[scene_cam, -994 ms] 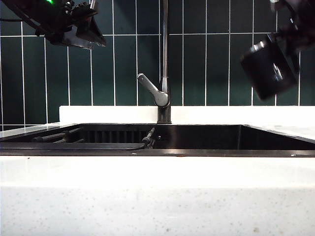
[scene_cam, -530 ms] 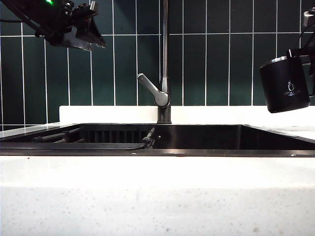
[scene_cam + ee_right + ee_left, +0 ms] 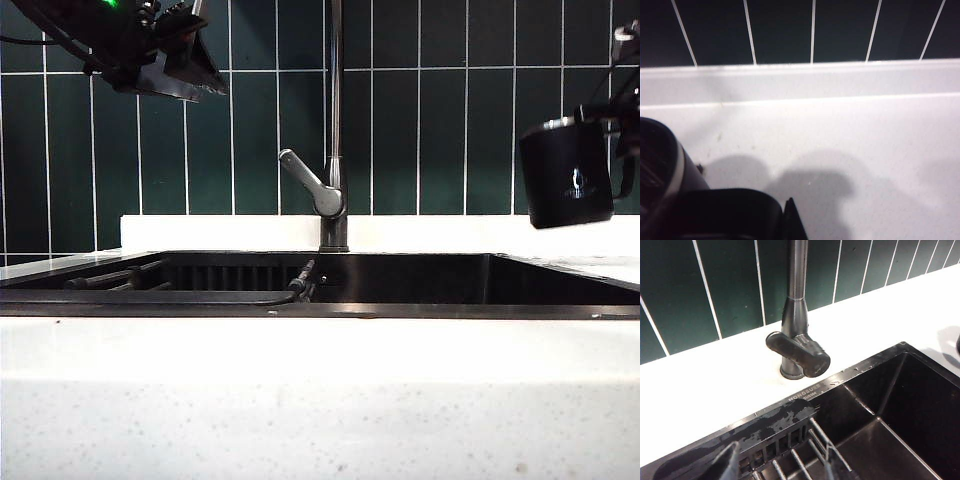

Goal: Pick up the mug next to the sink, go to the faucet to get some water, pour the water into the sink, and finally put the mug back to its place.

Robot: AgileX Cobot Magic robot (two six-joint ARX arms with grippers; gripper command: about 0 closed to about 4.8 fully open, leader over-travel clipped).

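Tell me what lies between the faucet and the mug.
Nothing: exterior view shows only tiled wall between the faucet and the mug, held aloft by the right gripper.

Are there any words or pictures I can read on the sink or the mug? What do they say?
"HONGSU..." then a smaller line too blurred to read: stamped on the sink rim, just in front of the faucet.
Small pale cup logo with tiny text beneath, too small to read: on the mug, held up by the right gripper.

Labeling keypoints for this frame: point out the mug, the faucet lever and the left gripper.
mug (image 3: 566,175), exterior view, middle of its black side wall, held in the air at right.
faucet lever (image 3: 309,184), exterior view, mid-length of the grey handle.
left gripper (image 3: 195,62), exterior view, between its open fingertips, upper left.
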